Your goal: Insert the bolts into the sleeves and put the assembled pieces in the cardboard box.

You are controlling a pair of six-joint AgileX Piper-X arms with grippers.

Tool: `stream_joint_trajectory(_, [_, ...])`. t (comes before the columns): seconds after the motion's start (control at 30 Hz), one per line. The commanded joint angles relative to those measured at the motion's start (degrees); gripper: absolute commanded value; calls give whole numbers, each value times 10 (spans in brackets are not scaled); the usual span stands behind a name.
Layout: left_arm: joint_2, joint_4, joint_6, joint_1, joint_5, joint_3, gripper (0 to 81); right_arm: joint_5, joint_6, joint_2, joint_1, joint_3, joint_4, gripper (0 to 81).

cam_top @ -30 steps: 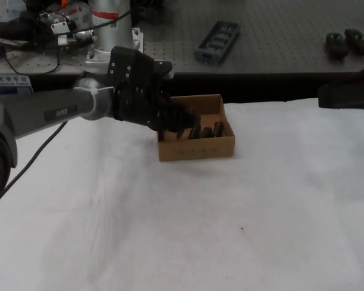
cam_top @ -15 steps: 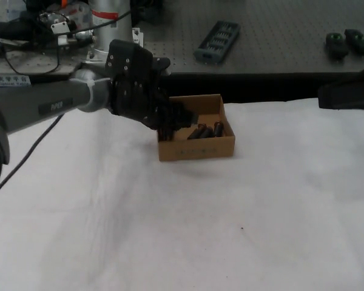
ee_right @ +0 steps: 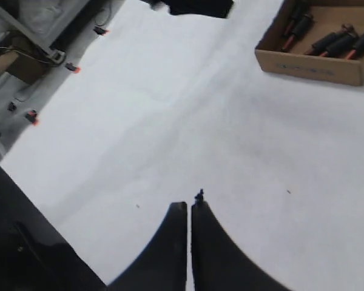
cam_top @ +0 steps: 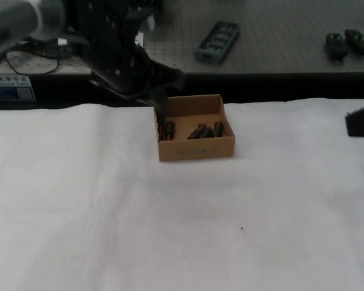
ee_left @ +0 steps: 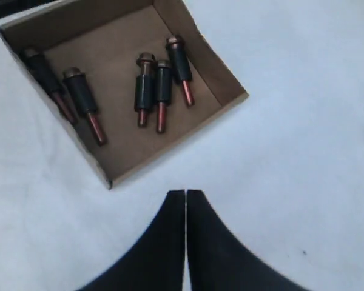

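The fingers of my left gripper (ee_left: 185, 195) are pressed together, tip to tip, and they hold nothing. It hangs above the white cloth (cam_top: 170, 218), near the box (ee_left: 109, 48) and not touching it. In the high view my left arm (cam_top: 118, 60) is in the upper left of the frame, just behind the left back corner of the box.

The box stands open on the cloth, a little above the centre of the high view. Five pieces (ee_left: 82, 97) lie flat on its floor. Each one is a black sleeve (ee_left: 144, 91) with a copper-coloured bolt (ee_left: 142, 116) through it; the head shows at one end and the shank at the other. Two pieces lie side by side near one wall, which is the left one in the high view. The other three lie close together nearer the opposite wall, almost parallel.

My right gripper (ee_right: 188, 207) also has its fingers pressed together, and it is empty. It hangs over bare cloth, well apart from the box. In the high view my right arm (cam_top: 361, 121) is a dark part at the right edge of the frame.

Behind the cloth, at the top of the high view, a grey bench (cam_top: 279, 36) carries a dark tray (cam_top: 217, 39).
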Motion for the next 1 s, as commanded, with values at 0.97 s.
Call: stream_joint_trajectory(0.97, [-867,-369,-274,1,18,999,7,97,317,-350,-4,451,-219,29])
